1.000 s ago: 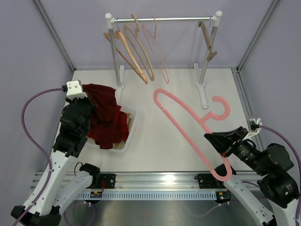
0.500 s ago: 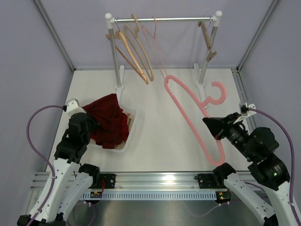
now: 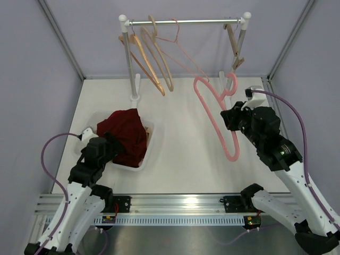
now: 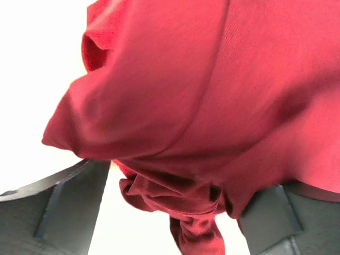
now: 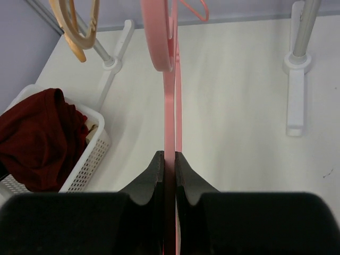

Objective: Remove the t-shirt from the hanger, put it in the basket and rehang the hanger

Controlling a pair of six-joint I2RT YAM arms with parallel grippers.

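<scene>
The left arm [image 3: 93, 159] and the right arm [image 3: 265, 133] share one build: glossy white links joined by bulky black joint housings with rounded motor caps. The left cable [image 3: 44, 151] is lilac and loops off the black wrist section. The right cable [image 3: 297, 114], the same lilac, arcs from a small white connector block [image 3: 253, 91]. The black shoulder joints [image 3: 103, 192] are rounded and shiny. In the left wrist view the left fingers [image 4: 58, 207] are smooth, dark grey slabs with flat inner faces. In the right wrist view the right fingers [image 5: 154, 175] are matt black wedges tapering to narrow tips from a broad black body.
</scene>
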